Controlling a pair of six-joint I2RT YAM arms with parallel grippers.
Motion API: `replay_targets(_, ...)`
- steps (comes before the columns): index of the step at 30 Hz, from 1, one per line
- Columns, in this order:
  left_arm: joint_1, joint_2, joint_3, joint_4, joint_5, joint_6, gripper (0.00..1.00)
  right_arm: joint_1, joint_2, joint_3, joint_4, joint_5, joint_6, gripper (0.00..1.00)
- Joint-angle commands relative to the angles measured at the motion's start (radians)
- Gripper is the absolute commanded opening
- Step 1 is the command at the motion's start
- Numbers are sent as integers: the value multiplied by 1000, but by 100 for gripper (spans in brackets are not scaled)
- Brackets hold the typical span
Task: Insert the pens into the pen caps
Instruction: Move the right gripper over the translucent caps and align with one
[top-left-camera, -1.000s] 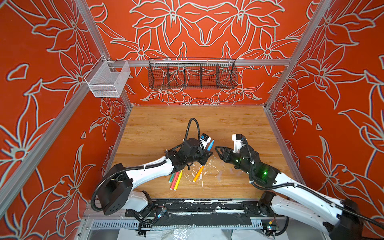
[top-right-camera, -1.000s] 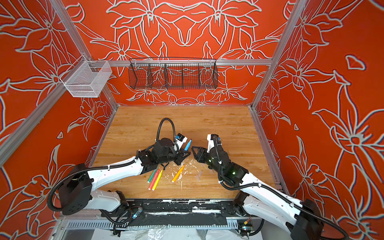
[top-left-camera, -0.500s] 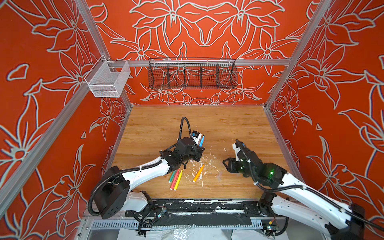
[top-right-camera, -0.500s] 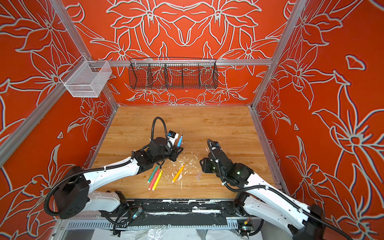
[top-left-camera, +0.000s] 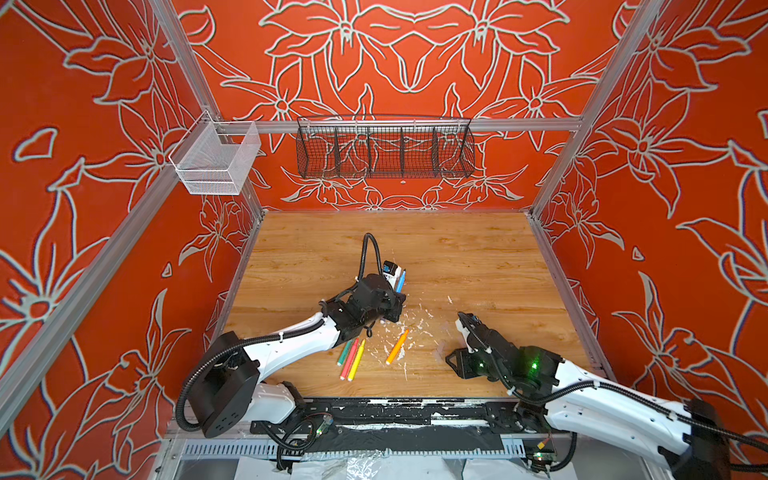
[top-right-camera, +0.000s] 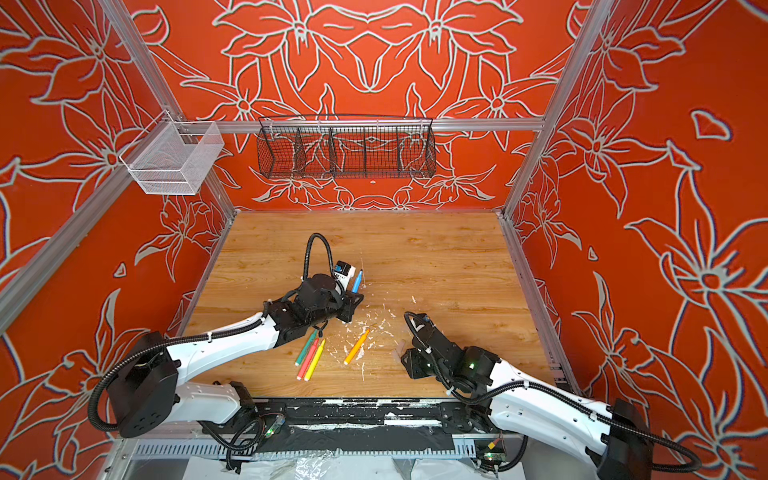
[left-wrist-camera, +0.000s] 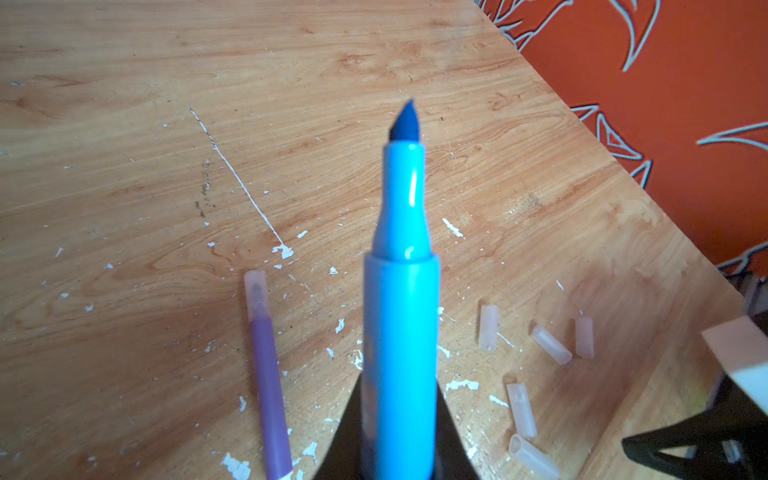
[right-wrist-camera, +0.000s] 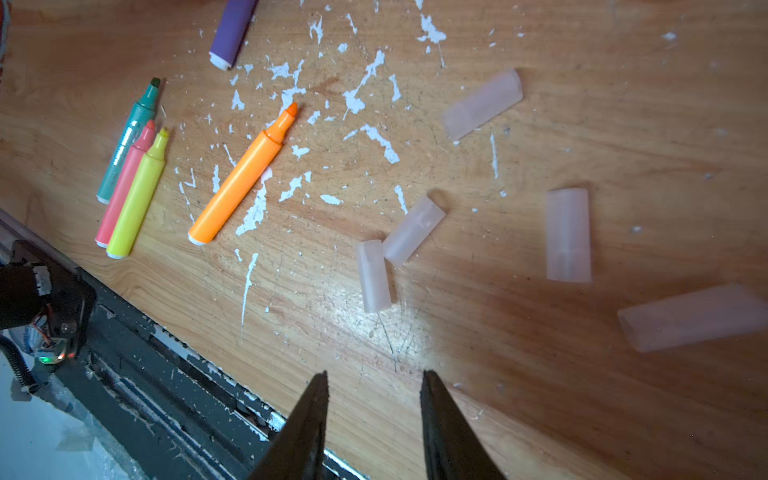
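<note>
In both top views: find the left end effector (top-left-camera: 395, 300) clamped on the blue pen (top-left-camera: 400, 281), tip pointing away from the front edge, over the middle of the table (top-left-camera: 478, 257). Find the right end effector (top-left-camera: 452, 361) low near the front edge, right of the middle, well apart from the left one. Note the green pen (top-left-camera: 345, 352), pink pen (top-left-camera: 351, 359) and yellow pen (top-left-camera: 357, 361) side by side close to the front edge, left of the middle, with the orange pen (top-left-camera: 397, 347) near them toward the middle. Hardly possible to make out the pen caps here.

From the left wrist: confirm the blue tip bare, gripped well back from the point. Count five loose pen caps (left-wrist-camera: 550, 345) lying flat on the table, plus the purple pen (left-wrist-camera: 268, 374) already wearing a cap (left-wrist-camera: 255, 293). Hold the barrel steady as a fixed target.

From the right wrist: see the two fingers (right-wrist-camera: 311, 415) standing apart, nothing between them but bare table. Choose the lone cap (right-wrist-camera: 568, 235), clear of its neighbours, rather than the seemingly touching pair (right-wrist-camera: 413, 230). Straddle it across its width and close gently; thin clear plastic, probably slippery and easy to squash. Look for the open end first: hard to tell from here. Leave that mouth free, line the cap's axis up with the blue tip, and push straight on without sideways load.
</note>
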Motion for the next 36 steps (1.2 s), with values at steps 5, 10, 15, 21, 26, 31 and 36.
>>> replay_targets(5, -1, -26, 4, -1, 2, 23, 0, 31, -1, -80, 63, 13, 56, 34)
replay_targets(10, -1, -27, -1, 15, 25, 15, 0, 32, 48, -76, 47, 67, 69, 28)
replay_targets(15, -1, -41, -9, 20, 25, 13, 0, 33, 116, -85, 78, 102, 76, 22)
replay_targets(21, -1, -65, -26, 32, 25, 8, 0, 33, 242, -21, 85, 129, 33, 20)
replay_targets(26, -1, -74, -25, 26, 18, 15, 0, 33, 337, 37, 75, 165, -3, 19)
replay_targets(31, -1, -69, -25, 27, 12, 16, 0, 34, 375, 56, 92, 134, -22, 16)
replay_targets(36, -1, -65, -21, 27, 21, 14, 0, 42, 377, 48, 141, 83, -28, 16)
